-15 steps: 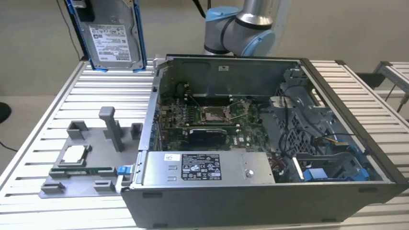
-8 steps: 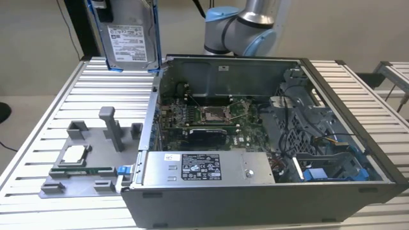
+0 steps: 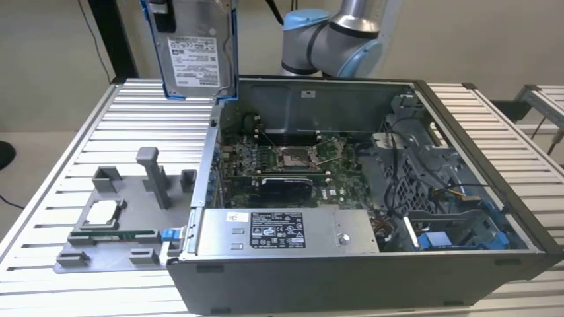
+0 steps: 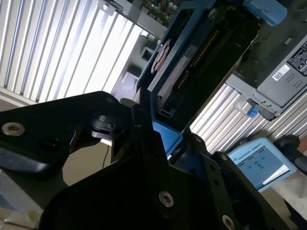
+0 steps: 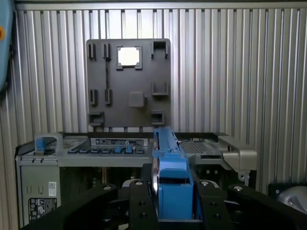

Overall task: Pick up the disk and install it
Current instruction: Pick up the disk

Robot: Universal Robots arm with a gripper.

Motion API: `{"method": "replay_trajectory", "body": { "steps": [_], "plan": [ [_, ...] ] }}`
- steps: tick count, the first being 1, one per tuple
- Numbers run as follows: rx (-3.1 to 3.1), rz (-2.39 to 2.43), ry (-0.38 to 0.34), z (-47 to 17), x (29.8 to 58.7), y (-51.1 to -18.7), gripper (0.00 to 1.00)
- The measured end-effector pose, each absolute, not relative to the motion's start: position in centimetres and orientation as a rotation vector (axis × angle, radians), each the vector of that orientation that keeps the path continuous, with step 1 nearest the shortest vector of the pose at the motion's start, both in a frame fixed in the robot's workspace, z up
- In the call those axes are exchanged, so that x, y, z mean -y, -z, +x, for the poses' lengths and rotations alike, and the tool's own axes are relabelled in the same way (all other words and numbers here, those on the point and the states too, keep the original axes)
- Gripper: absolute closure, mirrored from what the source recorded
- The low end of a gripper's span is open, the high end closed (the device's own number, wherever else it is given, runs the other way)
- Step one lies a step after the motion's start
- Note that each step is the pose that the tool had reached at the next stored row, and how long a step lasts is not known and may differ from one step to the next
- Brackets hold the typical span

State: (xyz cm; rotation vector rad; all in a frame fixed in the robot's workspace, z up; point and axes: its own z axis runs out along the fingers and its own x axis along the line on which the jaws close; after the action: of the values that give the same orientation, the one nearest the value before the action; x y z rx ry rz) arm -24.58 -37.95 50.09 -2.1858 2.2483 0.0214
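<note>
The disk (image 3: 198,49) hangs upright, high above the table's back corner at the exterior view's left, its white label facing the camera and its blue carrier bracket around the edges. It is just outside the open computer case (image 3: 352,281), above the case's back left corner. In both wrist views my gripper (image 5: 173,191) is shut on the disk (image 5: 168,158), black fingers (image 5: 139,201) pressing on both sides of the blue bracket. The second wrist view shows the gripper (image 4: 163,139) clamping the disk (image 4: 192,62) edge-on, with its connector side in sight.
Inside the case are the motherboard (image 3: 291,158), a grey power supply box (image 3: 273,231) at the front and a drive bay with blue parts (image 3: 450,238) at the exterior view's right. A grey fixture plate (image 3: 119,224) with a small silver chip (image 3: 102,212) lies left of the case. The arm (image 3: 339,39) stands behind.
</note>
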Motion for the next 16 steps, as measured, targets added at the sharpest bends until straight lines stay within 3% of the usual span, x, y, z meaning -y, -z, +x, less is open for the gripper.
{"method": "replay_trajectory", "body": {
  "steps": [16],
  "plan": [
    [-2.256, -2.179, -0.023, -21.0, 39.1, -50.0, 1.0]
  ]
}}
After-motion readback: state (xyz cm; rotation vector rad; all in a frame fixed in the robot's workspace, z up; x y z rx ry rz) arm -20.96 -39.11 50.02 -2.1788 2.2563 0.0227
